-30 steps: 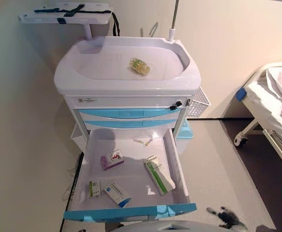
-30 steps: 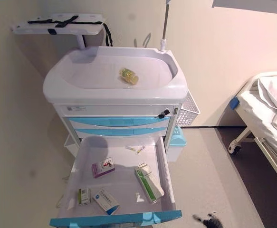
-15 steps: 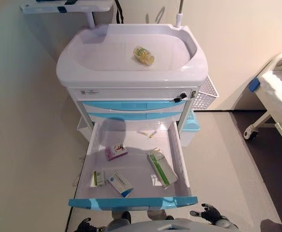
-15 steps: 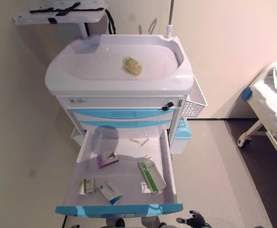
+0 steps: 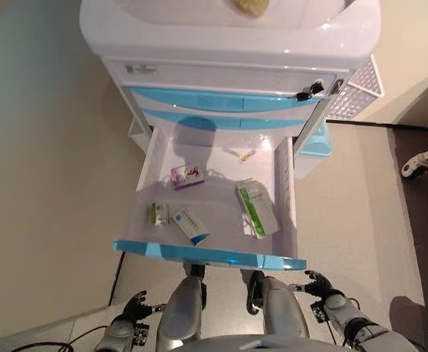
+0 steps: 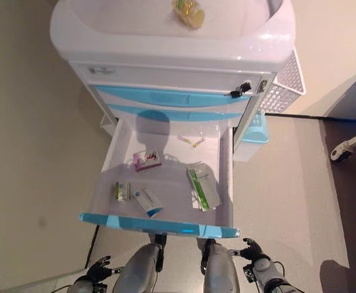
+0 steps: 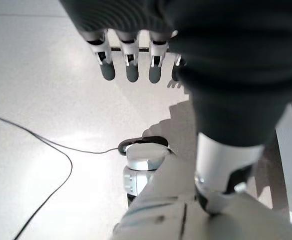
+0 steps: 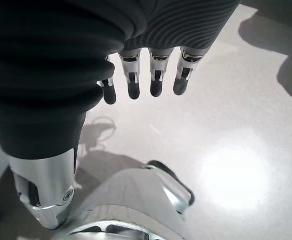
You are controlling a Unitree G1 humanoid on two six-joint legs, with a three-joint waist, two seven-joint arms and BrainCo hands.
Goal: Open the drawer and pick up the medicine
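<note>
The lowest drawer (image 5: 208,254) of a white and blue medical cart stands pulled out. Inside lie several medicine boxes: a purple and white box (image 5: 187,175), a small green box (image 5: 159,213), a blue and white box (image 5: 191,224) and a long green and white box (image 5: 258,209), plus small ampoules (image 5: 240,154) at the back. A yellow bottle (image 6: 188,11) lies in the cart's top tray (image 6: 104,27). My left hand (image 5: 132,309) hangs low at my left side, open and empty. My right hand (image 5: 318,286) hangs low at my right side, open and empty. Both are below the drawer front.
Two shut blue drawers (image 5: 221,103) sit above the open one. A white wire basket (image 5: 355,92) and a blue bin (image 5: 315,142) hang on the cart's right side. A bed's wheel (image 5: 413,169) shows at the right edge. A beige wall runs along the left.
The camera has tilted down and moved closer, so the cart sits higher in view. Both hands now show at my sides below the drawer. The drawer's contents have not moved.
</note>
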